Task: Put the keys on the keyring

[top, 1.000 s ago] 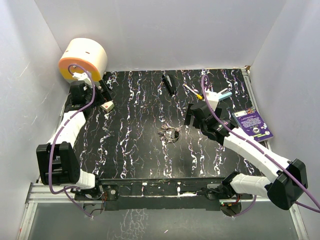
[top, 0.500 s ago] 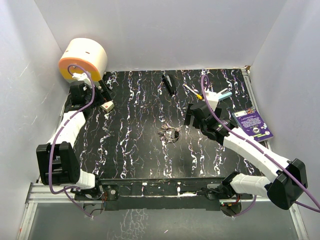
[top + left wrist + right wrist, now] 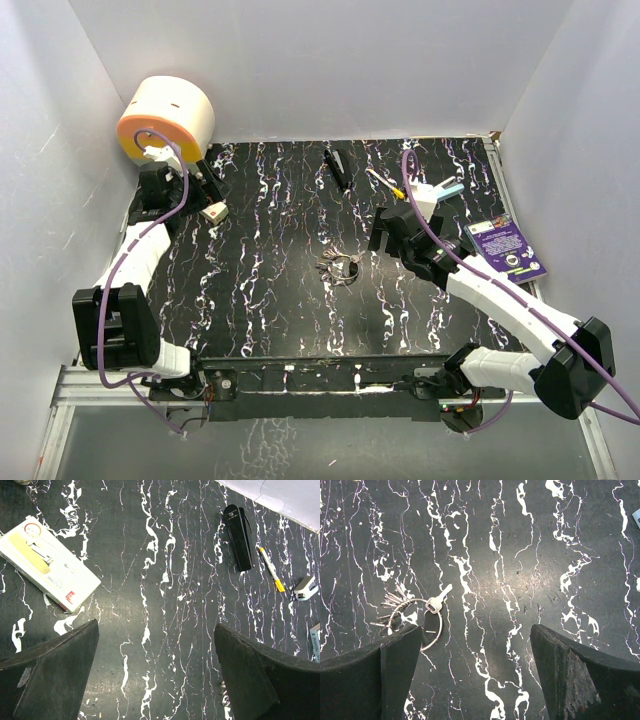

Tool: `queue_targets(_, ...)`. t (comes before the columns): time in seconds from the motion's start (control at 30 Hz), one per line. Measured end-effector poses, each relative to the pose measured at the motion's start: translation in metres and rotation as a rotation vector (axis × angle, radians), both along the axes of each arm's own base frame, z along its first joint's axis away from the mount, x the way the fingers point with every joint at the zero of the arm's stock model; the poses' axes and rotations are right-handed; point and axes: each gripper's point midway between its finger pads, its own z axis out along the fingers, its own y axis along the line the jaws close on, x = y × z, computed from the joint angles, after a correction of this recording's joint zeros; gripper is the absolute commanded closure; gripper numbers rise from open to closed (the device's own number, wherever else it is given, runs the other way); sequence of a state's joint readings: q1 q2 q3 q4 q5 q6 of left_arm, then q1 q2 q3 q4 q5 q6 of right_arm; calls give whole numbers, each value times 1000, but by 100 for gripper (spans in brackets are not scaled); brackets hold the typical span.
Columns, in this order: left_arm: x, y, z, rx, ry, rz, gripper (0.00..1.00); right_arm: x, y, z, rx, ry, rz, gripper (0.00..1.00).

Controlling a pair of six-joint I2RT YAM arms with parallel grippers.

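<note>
Top view: white walls close the table on the left, far and right sides. There is open marbled top all round the keyring and the keys at mid-table. My right gripper hangs just right of and beyond them, arm reaching in from the near right. My left gripper is at the far left beside a white box, well apart from the keys.

Left wrist: jaws spread wide, nothing held, bare top between.

Right wrist: jaws wide, empty. The keyring is partly hidden behind one finger, and the keys are fanned at its far-left rim.

White-walled lab booth, marbled tabletop
</note>
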State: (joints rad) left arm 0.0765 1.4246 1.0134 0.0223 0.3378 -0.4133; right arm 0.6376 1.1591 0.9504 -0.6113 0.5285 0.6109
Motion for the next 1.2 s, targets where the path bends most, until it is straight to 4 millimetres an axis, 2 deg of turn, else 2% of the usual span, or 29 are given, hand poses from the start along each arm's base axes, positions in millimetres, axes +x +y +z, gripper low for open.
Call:
queue_targets(0.53,0,-1,0,-9,2,-3,3,0,0,0,1,0,0,2)
queue_targets(0.8,0,-1,1,-13,-2,-3,3,-2,-2,13,27,-36,0,2)
queue_targets(1.2,0,0,1,-15,-3,0,3,-3,-2,13,27,-36,0,2)
